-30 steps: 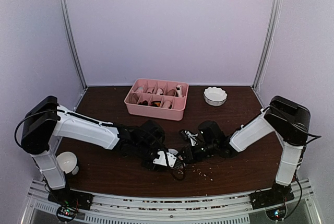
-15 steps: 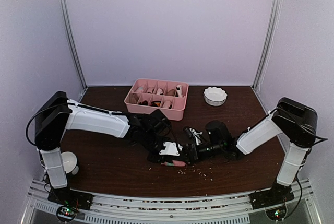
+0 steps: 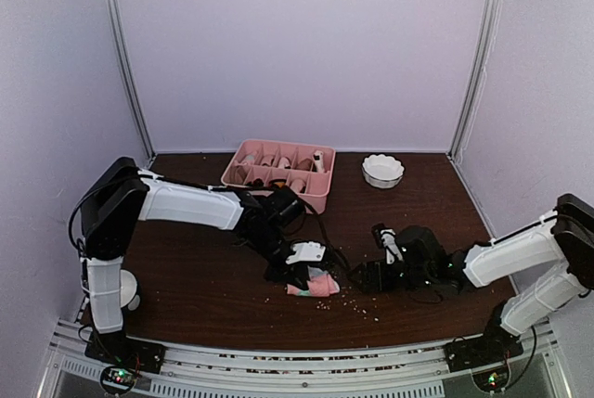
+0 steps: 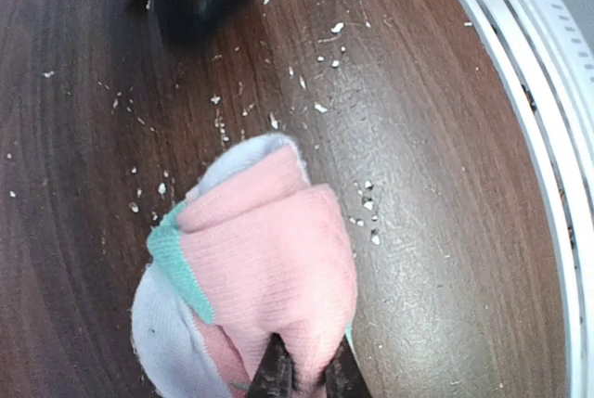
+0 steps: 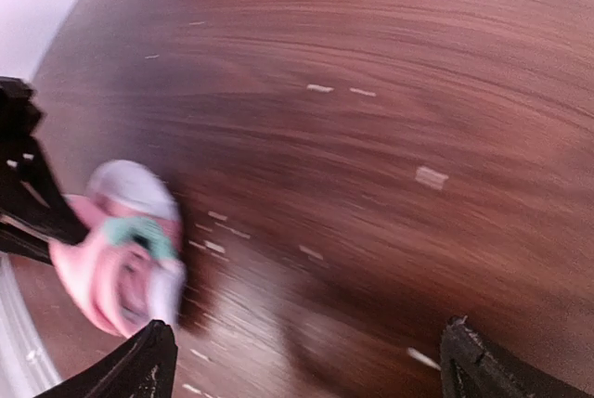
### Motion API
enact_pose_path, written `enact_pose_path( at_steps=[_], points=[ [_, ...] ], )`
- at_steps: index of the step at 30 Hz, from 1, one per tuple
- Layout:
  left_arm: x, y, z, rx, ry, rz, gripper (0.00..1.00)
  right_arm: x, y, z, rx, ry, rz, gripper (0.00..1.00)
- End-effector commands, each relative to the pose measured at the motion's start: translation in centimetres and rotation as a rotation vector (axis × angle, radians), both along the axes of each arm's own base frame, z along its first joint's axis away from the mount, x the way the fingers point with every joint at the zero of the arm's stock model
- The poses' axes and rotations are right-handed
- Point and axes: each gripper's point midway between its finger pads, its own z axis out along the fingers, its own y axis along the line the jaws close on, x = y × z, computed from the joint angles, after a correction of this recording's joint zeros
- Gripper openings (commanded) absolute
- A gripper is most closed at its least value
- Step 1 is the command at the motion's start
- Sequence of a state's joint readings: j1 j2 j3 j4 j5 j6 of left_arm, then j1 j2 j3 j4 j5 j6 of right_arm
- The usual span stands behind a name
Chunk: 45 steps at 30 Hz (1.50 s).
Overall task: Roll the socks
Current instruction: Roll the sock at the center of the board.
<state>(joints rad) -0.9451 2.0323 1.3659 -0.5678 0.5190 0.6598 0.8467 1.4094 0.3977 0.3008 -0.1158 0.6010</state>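
Note:
The socks (image 3: 314,284) lie as a rolled bundle, pink with teal and white patches, on the dark wooden table near its front edge. My left gripper (image 3: 303,270) is shut on the bundle. In the left wrist view its two dark fingertips pinch a fold of the pink fabric (image 4: 264,259), with the left gripper (image 4: 307,381) at the bottom edge. My right gripper (image 3: 368,276) stands wide open just right of the bundle, apart from it. The blurred right wrist view shows the socks (image 5: 116,263) at far left and only bare table inside the right gripper (image 5: 306,361).
A pink divided tray (image 3: 277,196) with small items stands at the back centre, a white scalloped bowl (image 3: 382,171) to its right. A white cup (image 3: 121,288) sits by the left arm's base. Pale crumbs (image 3: 357,303) dot the wood. The metal front rail (image 4: 548,147) runs close by.
My right gripper has opened and drawn back to the right, off the bundle. My left gripper has shut on the pink fabric.

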Motion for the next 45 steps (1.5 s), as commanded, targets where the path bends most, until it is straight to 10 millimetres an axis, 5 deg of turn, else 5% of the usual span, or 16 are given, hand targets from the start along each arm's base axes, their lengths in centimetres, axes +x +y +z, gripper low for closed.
enact_pose_path(
  at_steps=[1,3,8,16,21,31,39,45],
  points=[
    [-4.2,5.7,-5.6,0.344,0.29,0.042,0.0,0.8,-7.8,0.6,-0.087,-0.12,-0.322,1.0],
    [-4.3,5.4,-5.5,0.346,0.352,0.056,0.0,1.0,-9.3,2.6,0.068,-0.149,-0.461,1.0],
    [-3.1,5.1,-4.8,0.315,0.563,0.151,0.01,-0.7,-6.2,7.9,0.183,-0.402,-0.197,0.99],
    [-1.9,6.7,-6.8,0.426,0.548,0.22,0.01,-6.5,1.0,6.1,-0.136,-0.584,0.308,0.9],
    [-1.2,7.4,-8.3,0.478,0.502,0.256,0.02,-8.3,5.6,4.8,-0.376,-0.732,0.572,0.85],
    [-1.8,7.7,-8.7,0.491,0.533,0.235,0.02,-6.5,11.4,2.2,-0.654,-0.893,0.823,0.71],
    [-2.4,7.4,-7.7,0.451,0.578,0.19,0.08,-3.6,12.6,0.1,-0.728,-0.841,0.902,0.51],
    [-2.0,7.0,-6.1,0.369,0.601,0.161,0.21,-3.8,12.1,-2.0,-0.72,-0.725,0.981,0.28]
  ],
)
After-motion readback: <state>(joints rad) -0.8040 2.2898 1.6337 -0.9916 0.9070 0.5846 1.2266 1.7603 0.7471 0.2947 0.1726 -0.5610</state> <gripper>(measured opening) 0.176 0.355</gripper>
